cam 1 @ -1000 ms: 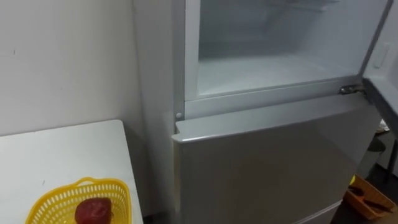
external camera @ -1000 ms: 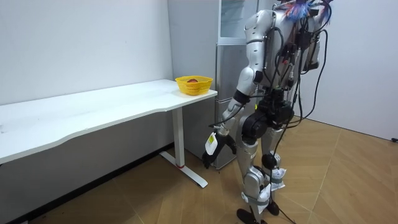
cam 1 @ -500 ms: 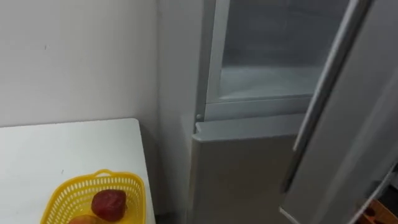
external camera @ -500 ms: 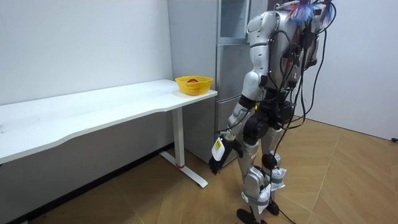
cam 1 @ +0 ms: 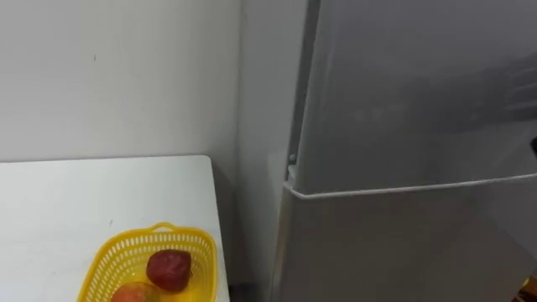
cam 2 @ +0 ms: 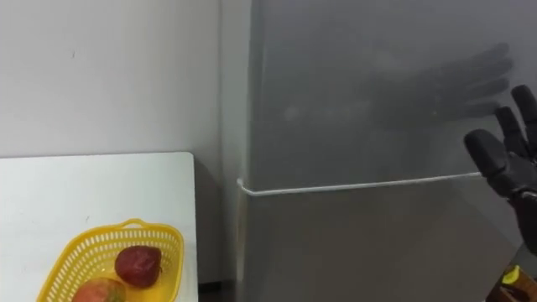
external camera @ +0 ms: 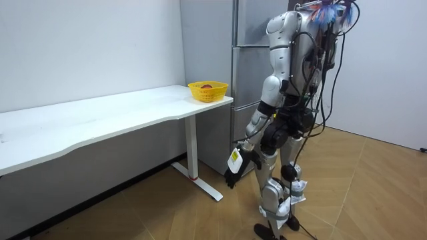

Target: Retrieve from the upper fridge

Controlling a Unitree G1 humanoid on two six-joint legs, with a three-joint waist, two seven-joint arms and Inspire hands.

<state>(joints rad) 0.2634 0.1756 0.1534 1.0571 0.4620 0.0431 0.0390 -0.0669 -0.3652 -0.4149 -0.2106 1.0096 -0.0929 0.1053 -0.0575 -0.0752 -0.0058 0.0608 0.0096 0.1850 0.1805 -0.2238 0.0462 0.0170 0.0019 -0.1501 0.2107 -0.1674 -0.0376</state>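
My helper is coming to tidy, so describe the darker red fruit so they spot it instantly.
Left of the grey fridge stands a white table, with a yellow mesh basket at its fridge end. Of the two fruits inside, it is the dark red one, behind the paler orange-red fruit.

Right hand (cam 2: 502,164) is up at 3 o'clock in the right eye view. Fingers straight and spread, tips toward 12 o'clock, nothing in it. The wrist runs off frame toward 4 o'clock. In the room view I'm standing upright, torso straight. My left arm hangs down my side with the elbow slightly bent. Left hand (external camera: 235,171) sits low by my thigh, about 7 o'clock from my hips.
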